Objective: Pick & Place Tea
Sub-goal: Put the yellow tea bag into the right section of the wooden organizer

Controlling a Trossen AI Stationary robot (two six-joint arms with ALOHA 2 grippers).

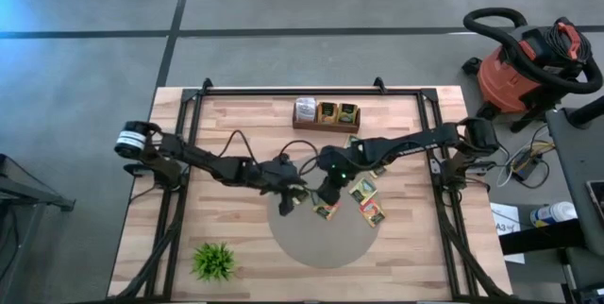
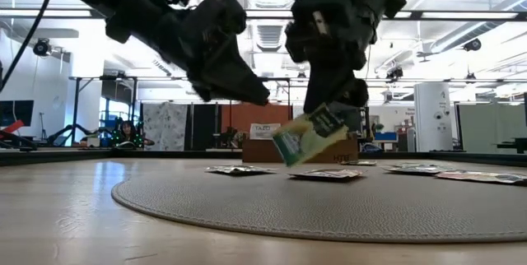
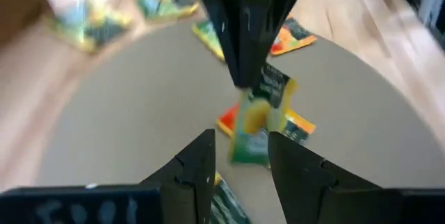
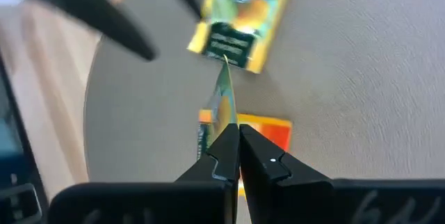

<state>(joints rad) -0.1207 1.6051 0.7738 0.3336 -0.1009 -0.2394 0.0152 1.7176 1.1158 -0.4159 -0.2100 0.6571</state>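
Tea sachet dangles above the round mat, pinched by one edge

Your right gripper fingers clench only its rim; your left gripper, fingers spread, waits close, and a nudge could drop it among loose sachets short of the box beyond

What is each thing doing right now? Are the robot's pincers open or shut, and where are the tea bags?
Right pincer: shut on a tea bag.
Held tea bag: lifted, tilted, above the round mat.
Left pincer: open, empty, beside the held tea bag.
Other tea bags: lying flat on the mat and table.
Round mat: flat on the table.
Wooden box: at the table's far edge, tea bags inside.
Plant: upright, untouched.
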